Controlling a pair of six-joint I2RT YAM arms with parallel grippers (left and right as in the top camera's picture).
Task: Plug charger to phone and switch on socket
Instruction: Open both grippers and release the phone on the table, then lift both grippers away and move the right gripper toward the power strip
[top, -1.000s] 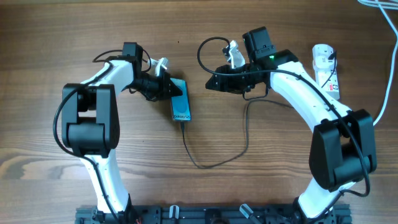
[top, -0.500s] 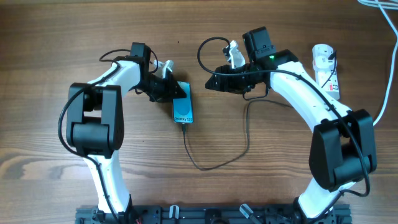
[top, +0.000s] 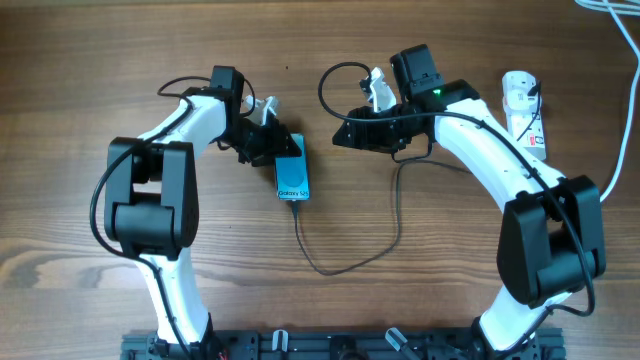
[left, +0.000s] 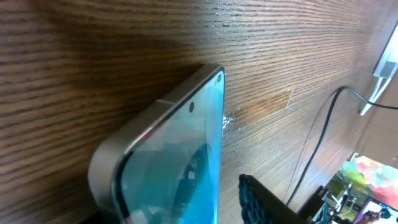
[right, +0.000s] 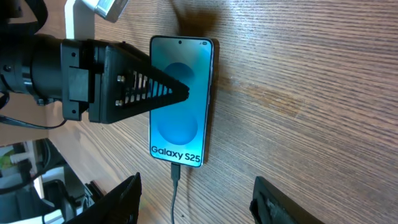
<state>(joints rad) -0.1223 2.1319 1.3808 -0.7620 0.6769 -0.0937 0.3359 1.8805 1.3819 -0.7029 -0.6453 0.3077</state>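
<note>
The phone (top: 292, 179) lies flat on the table, its cyan screen showing "Galaxy S25" (right: 180, 99). The charger, a thin black cable (top: 340, 262), sits with its connector in the phone's bottom edge (right: 176, 171) and loops right toward the right arm. My left gripper (top: 272, 147) is at the phone's top-left corner. One black-padded finger (left: 264, 202) hovers just off the screen (left: 180, 162), and the other finger is hidden. My right gripper (top: 343, 133) is open and empty, right of the phone; both its fingers frame the cable (right: 208, 208). The white socket (top: 522, 110) lies at the far right.
The socket's thick white cord (top: 625, 70) runs along the right edge of the table. A black arm cable (top: 330, 80) loops above the right gripper. Bare wood surrounds the phone in front and to the left.
My left arm has moved a little to the right, and the phone has shifted slightly right and toward the front. The right arm has not moved.
</note>
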